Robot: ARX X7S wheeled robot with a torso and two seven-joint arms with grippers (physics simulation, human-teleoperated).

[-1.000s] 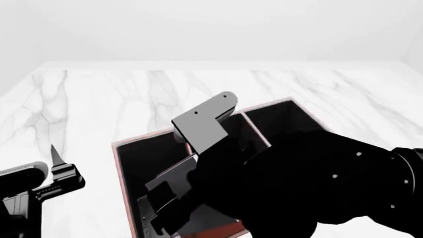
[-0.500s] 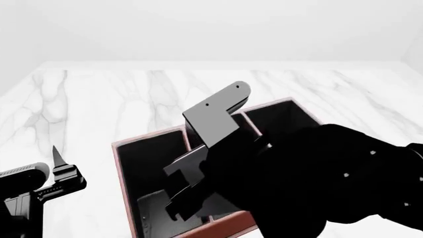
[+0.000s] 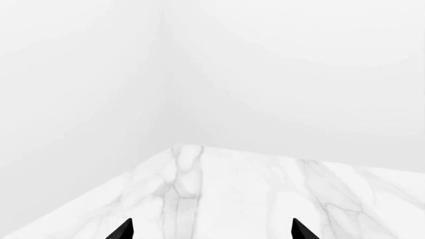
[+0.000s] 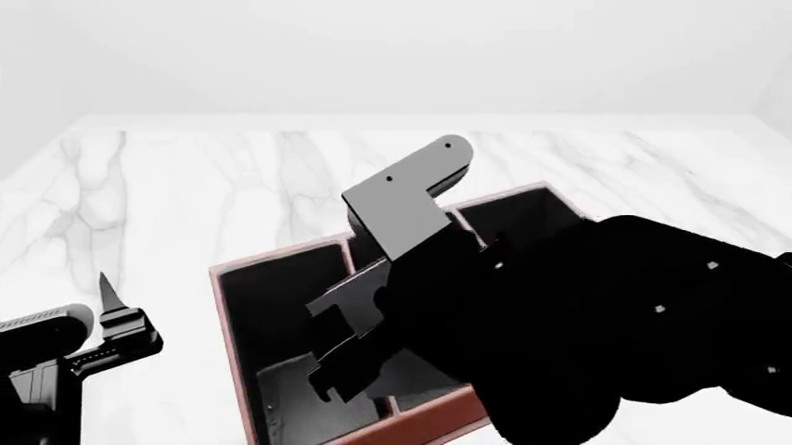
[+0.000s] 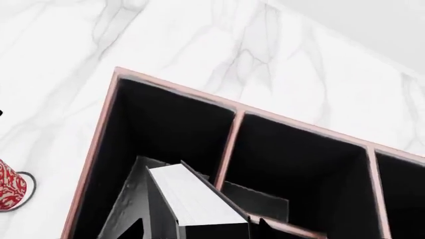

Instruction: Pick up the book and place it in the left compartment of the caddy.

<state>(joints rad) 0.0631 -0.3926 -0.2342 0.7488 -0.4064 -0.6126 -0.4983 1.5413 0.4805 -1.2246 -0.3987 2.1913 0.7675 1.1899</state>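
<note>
The reddish-brown caddy [image 4: 223, 315] stands in front of me, and its rim also shows in the right wrist view [image 5: 179, 90]. The book [image 5: 196, 196], black cover with white page edges, hangs tilted over the divider between the left and middle compartments. In the head view it shows as a dark slab [image 4: 291, 399] at my right gripper's fingers. My right gripper [image 5: 199, 230] holds the book between its fingers; in the head view it [image 4: 334, 357] is over the caddy. My left gripper [image 4: 118, 320] is open and empty at the lower left.
A red patterned mug [image 5: 10, 191] stands on the marble table [image 4: 161, 204] outside the caddy's left wall. My right arm [image 4: 594, 324] hides the caddy's middle and right slots in the head view. The left wrist view shows only marble [image 3: 219, 189] and white walls.
My right arm has risen and drawn back to the right from the left compartment. The book has moved with it. The left arm has not moved.
</note>
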